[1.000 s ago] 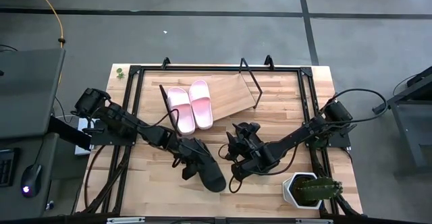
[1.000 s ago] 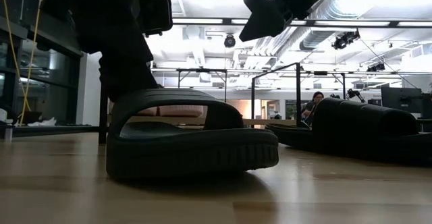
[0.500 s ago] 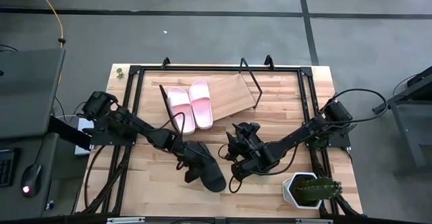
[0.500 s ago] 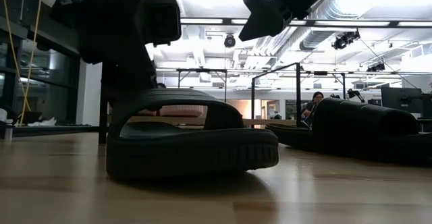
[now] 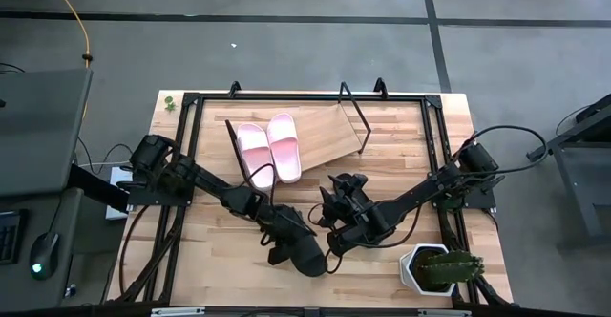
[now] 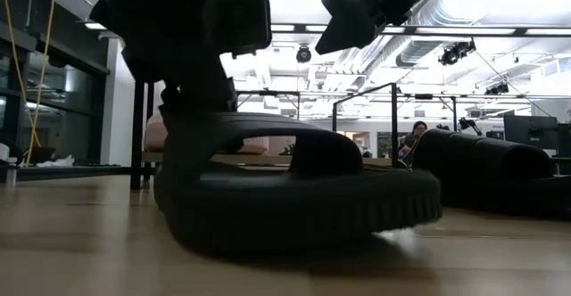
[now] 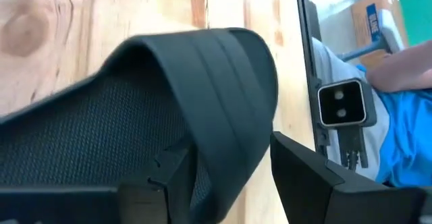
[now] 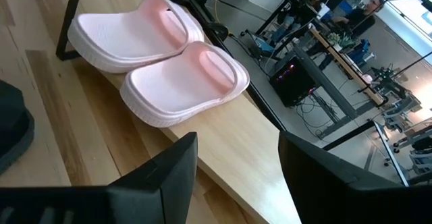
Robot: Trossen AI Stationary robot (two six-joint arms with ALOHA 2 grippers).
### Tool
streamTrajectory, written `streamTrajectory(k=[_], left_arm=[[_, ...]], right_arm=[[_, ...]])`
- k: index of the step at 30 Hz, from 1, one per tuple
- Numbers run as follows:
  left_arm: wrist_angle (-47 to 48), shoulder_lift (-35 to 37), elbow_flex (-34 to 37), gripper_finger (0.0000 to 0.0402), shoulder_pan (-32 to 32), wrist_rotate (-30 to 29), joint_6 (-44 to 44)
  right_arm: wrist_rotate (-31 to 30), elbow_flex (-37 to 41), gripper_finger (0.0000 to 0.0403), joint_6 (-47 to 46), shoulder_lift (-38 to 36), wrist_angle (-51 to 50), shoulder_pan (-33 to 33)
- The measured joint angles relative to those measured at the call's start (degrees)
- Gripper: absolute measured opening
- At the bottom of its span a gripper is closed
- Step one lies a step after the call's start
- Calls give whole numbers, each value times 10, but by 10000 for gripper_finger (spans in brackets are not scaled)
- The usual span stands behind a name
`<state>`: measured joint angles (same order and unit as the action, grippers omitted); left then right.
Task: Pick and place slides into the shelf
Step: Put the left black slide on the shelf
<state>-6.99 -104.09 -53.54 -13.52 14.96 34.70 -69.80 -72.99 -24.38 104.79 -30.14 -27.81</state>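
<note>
One black slide point(image 5: 304, 250) lies on the tabletop near the middle, with my left gripper point(image 5: 277, 226) at its strap. In the left wrist view the left gripper point(image 7: 226, 150) is part open around that strap. A second black slide point(image 6: 482, 176) rests sole-down on the table farther right, mostly hidden under my right arm in the high view. Two pale pink slides point(image 5: 270, 150) sit side by side on the left half of the tilted wooden shelf point(image 5: 329, 134). My right gripper point(image 8: 236, 150) hangs open above the table, facing the pink slides point(image 8: 182, 82). My left gripper has the black slide's wide strap point(image 7: 229, 96) at its side edge. One finger point(image 7: 169, 173) is inside under the strap and the other finger point(image 7: 304, 173) is outside it. The fingers come slanting down from the table's left. The slide's sole stays on or just above the tabletop point(image 6: 294, 229).
A potted cactus point(image 5: 437, 267) stands at the near right corner. A black metal frame point(image 5: 186, 164) runs round the tabletop. The right half of the shelf board is bare. A person in blue point(image 7: 405, 116) shows beyond the table edge.
My left arm has stretched farther toward the table's right and near edge. The black slide at its gripper has slid with it toward the near edge and turned a little. The right arm has kept still.
</note>
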Motion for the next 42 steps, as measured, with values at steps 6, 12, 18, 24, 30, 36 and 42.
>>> streamTrajectory(k=[6, 12, 18, 24, 30, 36, 42], left_arm=[[10, 0, 0, 170, 0, -9, -1], [10, 0, 0, 170, 0, -14, -5], [10, 0, 0, 170, 0, -14, -6], [11, 0, 0, 170, 0, -14, -9], [10, 0, 0, 168, 0, -15, -17], [10, 0, 0, 107, 0, -14, -29], [7, 1, 0, 15, 0, -7, -35]], right_arm=[[0, 0, 199, 0, 0, 1, 0], [0, 0, 199, 0, 0, 0, 0], [0, 0, 199, 2, 0, 0, 0], [0, 0, 199, 2, 0, 0, 0], [0, 0, 199, 2, 0, 0, 0], [0, 0, 199, 2, 0, 0, 0], [0, 0, 199, 2, 0, 0, 0]])
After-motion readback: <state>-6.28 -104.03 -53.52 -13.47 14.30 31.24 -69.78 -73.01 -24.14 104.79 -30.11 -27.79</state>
